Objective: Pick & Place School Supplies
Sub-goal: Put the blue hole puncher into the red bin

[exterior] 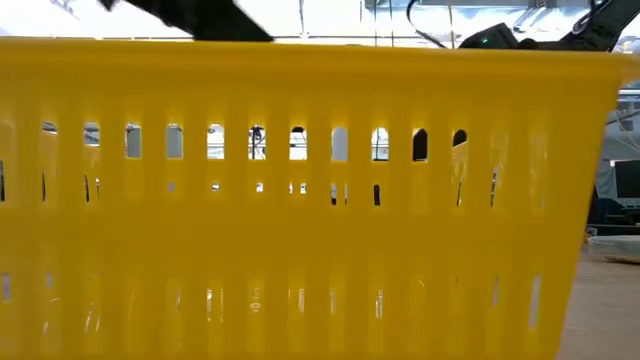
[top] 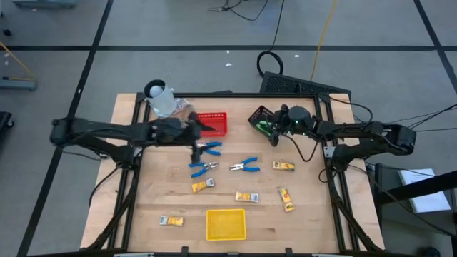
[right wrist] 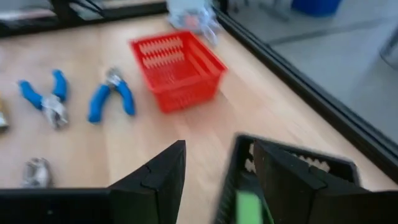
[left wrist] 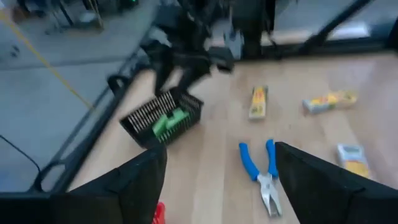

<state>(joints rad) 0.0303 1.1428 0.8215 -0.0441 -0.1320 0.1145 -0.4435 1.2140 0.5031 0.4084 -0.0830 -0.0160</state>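
On the wooden table (top: 307, 214), the left gripper (top: 194, 135) hovers open and empty by the red mesh basket (top: 214, 123). Blue-handled pliers (top: 245, 165) lie at centre. At two o'clock, the right gripper (top: 275, 127), fingers spread, straddles the tilted black mesh basket (top: 260, 118) holding green blocks (left wrist: 169, 122).

Robot lab — framed workbench (top: 307, 214), taped floor (top: 178, 28), cables (top: 325, 28)

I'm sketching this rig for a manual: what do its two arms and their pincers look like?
Both arms are dark, almost black, built of slim jointed links. The left arm and right arm each end in a bulkier wrist block. Black cables loop beside the right arm. Each pincer has two flat, wedge-shaped black fingers, matte and unmarked.
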